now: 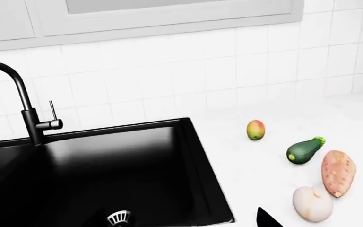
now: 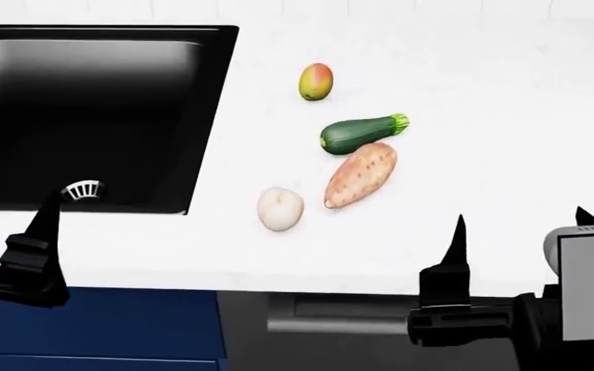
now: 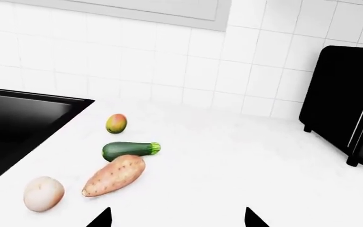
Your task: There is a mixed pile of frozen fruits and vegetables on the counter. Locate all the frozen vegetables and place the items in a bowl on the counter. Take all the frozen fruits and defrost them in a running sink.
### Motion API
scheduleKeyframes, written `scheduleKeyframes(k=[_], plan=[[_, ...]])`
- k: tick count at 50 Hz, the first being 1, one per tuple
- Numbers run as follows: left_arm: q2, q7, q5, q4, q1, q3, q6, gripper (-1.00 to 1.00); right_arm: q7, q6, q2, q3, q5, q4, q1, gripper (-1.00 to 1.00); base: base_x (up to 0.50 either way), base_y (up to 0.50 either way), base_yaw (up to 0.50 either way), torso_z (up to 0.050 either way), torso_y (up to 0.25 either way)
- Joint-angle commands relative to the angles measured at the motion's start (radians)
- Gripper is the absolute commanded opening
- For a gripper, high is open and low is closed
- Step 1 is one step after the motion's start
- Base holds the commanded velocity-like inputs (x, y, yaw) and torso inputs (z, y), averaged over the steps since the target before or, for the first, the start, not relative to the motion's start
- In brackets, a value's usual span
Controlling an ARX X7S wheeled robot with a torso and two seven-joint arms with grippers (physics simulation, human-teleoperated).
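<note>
On the white stone counter (image 2: 503,116), four pieces of frozen produce lay in a loose cluster just beside the black sink (image 2: 90,116), as we saw from the head camera. The small mango (image 2: 315,81) sat farthest back, apart from the others. In front of it the dark green zucchini (image 2: 361,133) lay just beside the speckled sweet potato (image 2: 360,175), the two close enough that we could not tell whether they touched. A pale round item (image 2: 279,208) rested nearest the counter's front edge, closest to the sink. Our right gripper (image 2: 519,220) hovered over the counter's front edge with its fingers spread wide, holding nothing. Of our left gripper (image 2: 44,224) only one dark finger showed, near the sink's silver drain strainer (image 2: 83,189); we could not tell whether it was spread or pressed together.
</note>
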State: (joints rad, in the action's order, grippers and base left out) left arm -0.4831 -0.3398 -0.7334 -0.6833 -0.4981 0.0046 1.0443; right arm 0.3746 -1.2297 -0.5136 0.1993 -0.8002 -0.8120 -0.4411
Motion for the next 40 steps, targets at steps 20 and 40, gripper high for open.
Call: scheduleKeyframes(k=[20,40], plan=[[-0.016,0.006,-0.014,0.009,0.009,-0.005,-0.011,1.0,0.001,0.003,-0.019,0.013,-0.028,0.002,0.018,1.0,0.33,-0.12,0.0,0.0,0.0],[-0.014,0.003,-0.028,0.02,0.007,-0.012,-0.019,1.0,0.008,0.013,-0.029,-0.017,-0.022,0.008,0.021,1.0,0.34,-0.07,0.0,0.0,0.001]])
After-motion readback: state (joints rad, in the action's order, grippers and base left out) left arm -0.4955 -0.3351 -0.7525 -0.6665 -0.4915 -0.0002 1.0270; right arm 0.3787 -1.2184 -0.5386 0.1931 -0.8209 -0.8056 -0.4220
